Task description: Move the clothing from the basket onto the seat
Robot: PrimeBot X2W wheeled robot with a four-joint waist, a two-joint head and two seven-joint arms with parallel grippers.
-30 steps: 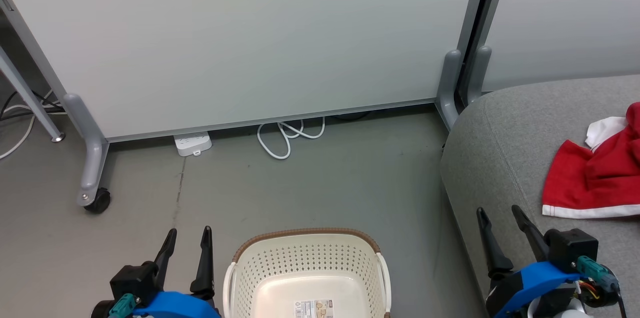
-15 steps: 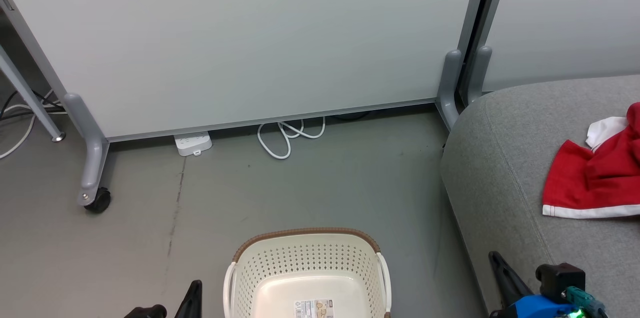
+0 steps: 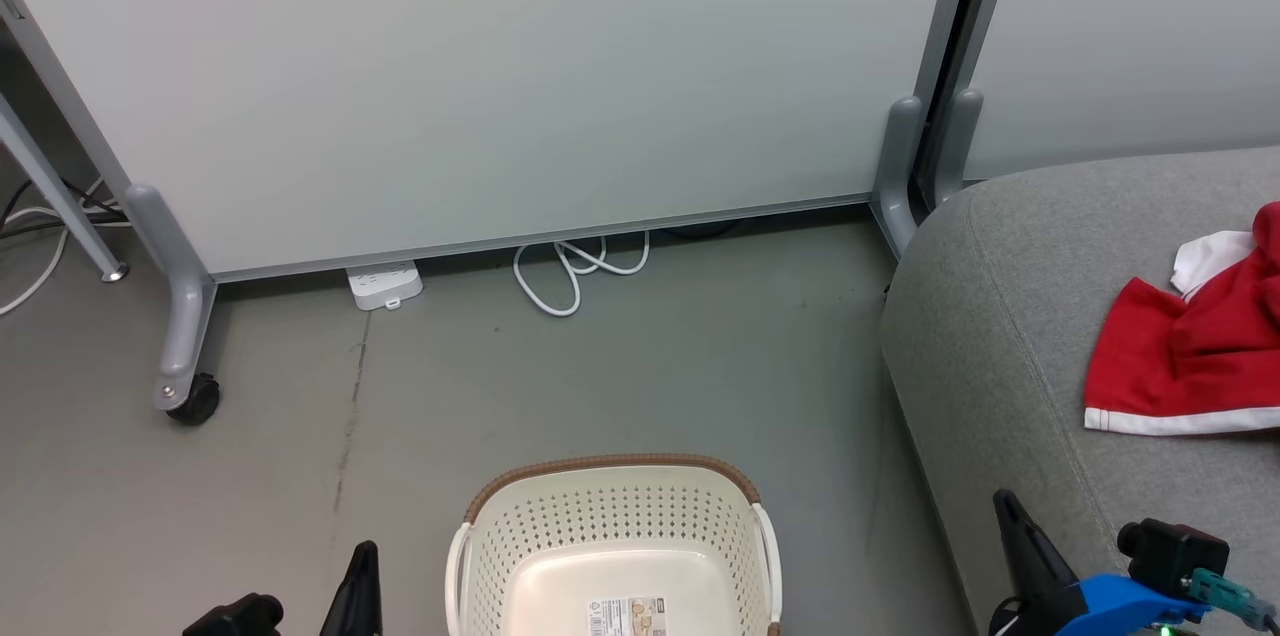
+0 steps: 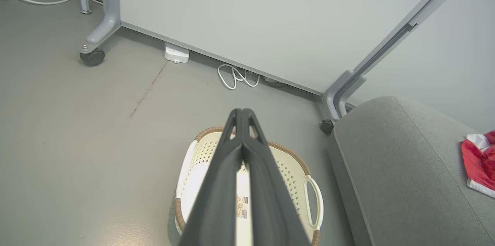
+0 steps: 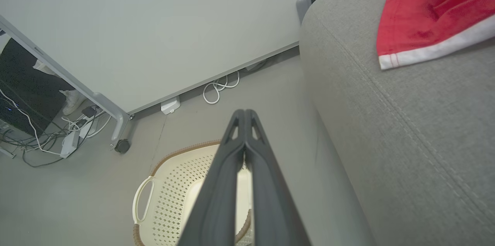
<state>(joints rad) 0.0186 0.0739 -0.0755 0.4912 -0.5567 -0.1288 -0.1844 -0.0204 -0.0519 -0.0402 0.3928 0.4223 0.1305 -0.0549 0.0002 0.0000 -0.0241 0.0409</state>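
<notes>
On the grey seat (image 3: 1000, 316) lies red clothing (image 3: 1180, 366), white-hemmed; left pincer (image 4: 242, 112) and right pincer (image 5: 244, 112) closed, empty.

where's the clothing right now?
The clothing lies on the seat at the head view's right edge, up and right of the basket, which stands on the floor.

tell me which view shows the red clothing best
Right wrist view: the clothing lies large and close on the seat, white trim clear. Head view shows it smaller, cut by the edge; left wrist view, a sliver.
</notes>
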